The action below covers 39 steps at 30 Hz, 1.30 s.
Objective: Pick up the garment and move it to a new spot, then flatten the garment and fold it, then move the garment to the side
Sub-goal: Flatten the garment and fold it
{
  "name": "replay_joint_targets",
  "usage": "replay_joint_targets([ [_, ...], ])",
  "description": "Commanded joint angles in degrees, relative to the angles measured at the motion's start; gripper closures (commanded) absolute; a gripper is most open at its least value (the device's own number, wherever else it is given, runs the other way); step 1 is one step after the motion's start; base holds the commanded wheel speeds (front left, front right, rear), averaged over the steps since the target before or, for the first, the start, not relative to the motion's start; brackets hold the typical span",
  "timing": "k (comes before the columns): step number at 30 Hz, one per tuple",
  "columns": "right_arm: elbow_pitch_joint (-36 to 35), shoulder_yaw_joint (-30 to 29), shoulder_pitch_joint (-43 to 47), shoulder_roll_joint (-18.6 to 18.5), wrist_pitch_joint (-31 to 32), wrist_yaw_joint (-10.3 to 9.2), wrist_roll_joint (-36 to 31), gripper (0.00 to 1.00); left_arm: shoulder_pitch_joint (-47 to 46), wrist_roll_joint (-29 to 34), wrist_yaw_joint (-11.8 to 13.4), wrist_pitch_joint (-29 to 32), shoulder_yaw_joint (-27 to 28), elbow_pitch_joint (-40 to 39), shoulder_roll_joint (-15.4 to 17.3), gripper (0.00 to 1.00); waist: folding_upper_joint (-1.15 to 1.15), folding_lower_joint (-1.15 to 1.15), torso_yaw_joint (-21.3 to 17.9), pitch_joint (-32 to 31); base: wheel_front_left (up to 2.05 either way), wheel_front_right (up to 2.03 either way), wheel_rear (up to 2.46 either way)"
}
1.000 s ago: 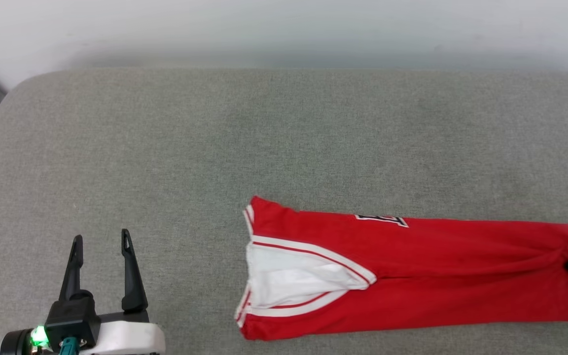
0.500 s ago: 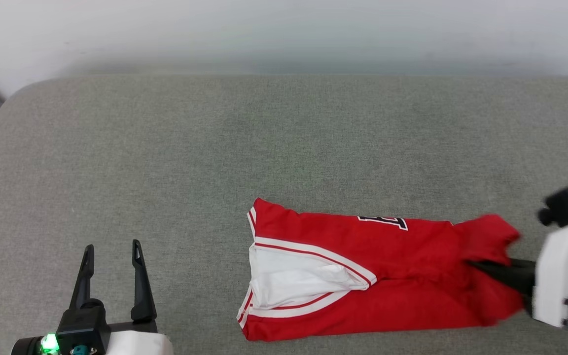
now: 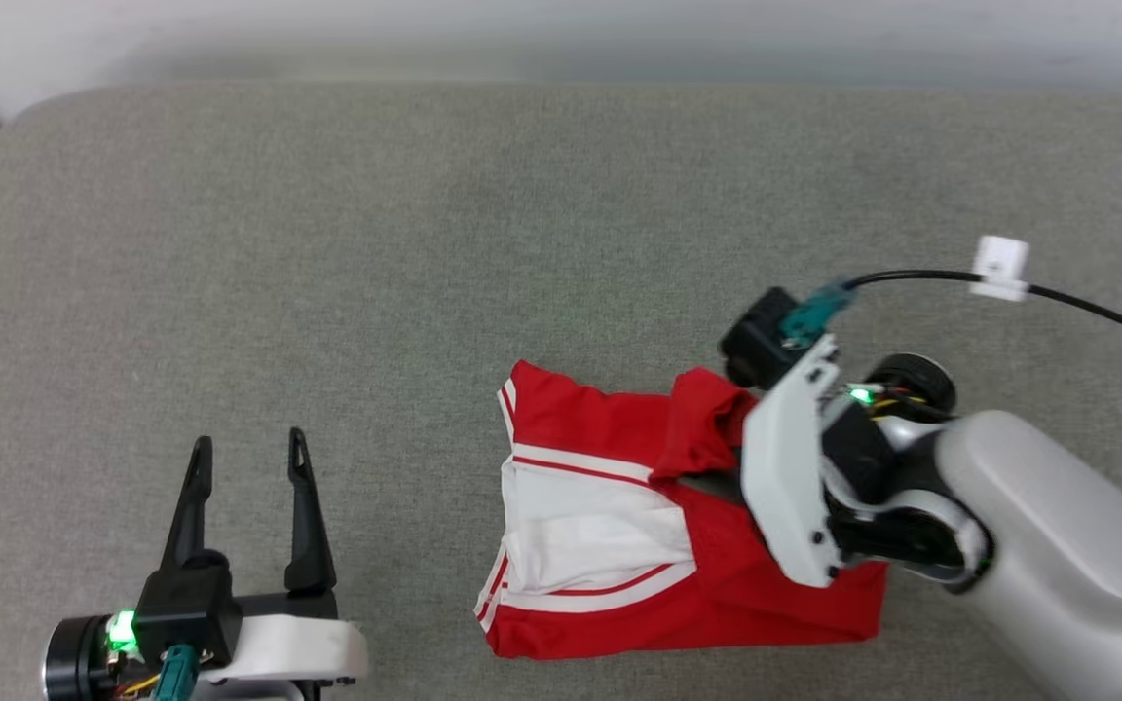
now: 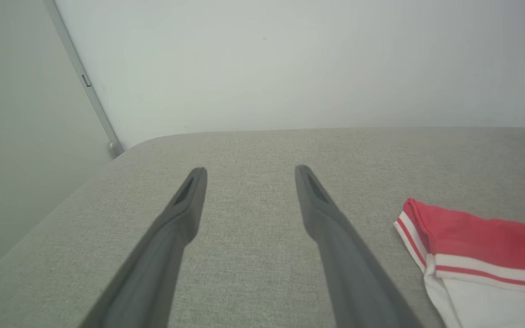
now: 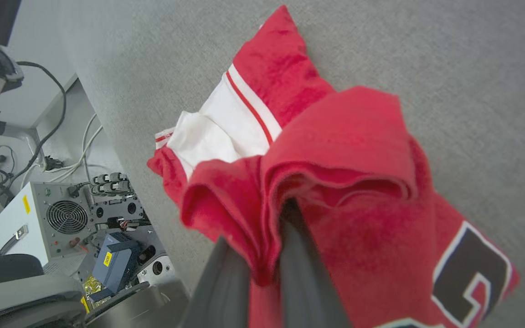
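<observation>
Grey fabric cushion (image 3: 425, 243) bears the garment (image 3: 610, 428); white wall (image 4: 290, 59) behind.

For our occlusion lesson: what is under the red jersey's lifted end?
The right end effector, shut on the jersey; cloth covers its fingertips and the grey cushion beneath.

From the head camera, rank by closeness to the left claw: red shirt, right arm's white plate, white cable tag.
From the left gripper:
1. The garment, just right.
2. The white plate, farther right.
3. The cable tag, far upper right.
</observation>
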Motion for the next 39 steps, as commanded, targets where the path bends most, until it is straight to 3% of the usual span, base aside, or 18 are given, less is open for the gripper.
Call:
replay_joint_targets([
  [1,2.51,2.04,-2.31,1.31,-0.37,-0.02,-1.33,1.0,-1.19,0.11,-0.07,-0.12,-0.36,0.03,-0.16,0.0,0.0,-0.01,0.65,1.26,0.0,0.0,0.0],
  [5,8.91,8.48,-5.67,4.34,-1.09,-0.02,-3.54,1.0,-2.39,-0.06,-0.15,-0.12,-1.1,0.38,-0.2,0.0,0.0,-0.01,1.42,2.75,0.0,0.0,0.0],
  [11,14.97,15.83,-8.02,4.75,-4.67,-0.02,-3.79,1.0,-3.32,-0.46,-0.06,-0.12,-1.37,0.99,-0.28,0.0,0.0,-0.01,1.99,3.42,0.0,0.0,0.0],
  [12,15.21,16.54,-8.6,4.57,-5.79,-0.02,-3.95,0.91,-3.23,-0.49,-0.02,-0.12,-1.23,1.07,-0.28,0.0,0.0,-0.01,1.85,3.32,0.0,0.0,0.0],
  [13,15.22,17.09,-9.22,4.34,-7.07,-0.02,-3.96,0.55,-2.99,-0.43,0.0,-0.12,-1.04,1.19,-0.29,0.0,0.0,-0.01,1.65,3.05,0.0,0.0,0.0],
  [14,14.84,17.44,-9.81,4.04,-8.63,-0.02,-3.83,0.0,-2.65,-0.46,-0.04,-0.12,-0.85,1.33,-0.29,0.0,0.0,-0.01,1.42,2.68,0.0,0.0,0.0],
  [18,11.6,18.02,-11.76,1.76,-17.84,-0.02,-5.25,0.0,-1.82,-0.52,-0.57,-0.12,-0.08,1.61,-0.29,0.0,0.0,-0.01,0.29,0.73,0.0,0.0,0.0],
  [22,9.64,14.29,-12.87,-1.17,-29.0,-0.02,-8.11,0.0,-0.63,-0.06,-1.29,-0.12,0.28,1.91,-0.28,0.0,0.0,-0.01,-1.16,-1.6,0.0,0.0,0.0],
  [27,11.73,3.3,-9.24,-2.43,-43.34,-0.02,-15.51,0.0,0.69,-0.05,-1.4,-0.12,0.94,1.73,-0.3,0.0,0.0,-0.01,-2.69,-4.09,0.0,0.0,0.0],
  [32,14.15,-11.19,-2.27,-0.2,-56.37,-0.02,-25.36,0.0,2.23,-0.09,-1.52,-0.12,1.68,1.34,-0.29,0.0,0.0,-0.01,-3.78,-5.86,0.0,0.0,0.0],
  [39,10.86,-29.39,11.46,5.66,-61.88,-0.02,-36.87,0.0,3.86,0.0,-2.04,-0.12,2.32,1.18,-0.29,0.0,0.0,-0.01,-4.46,-7.33,0.0,0.0,0.0],
])
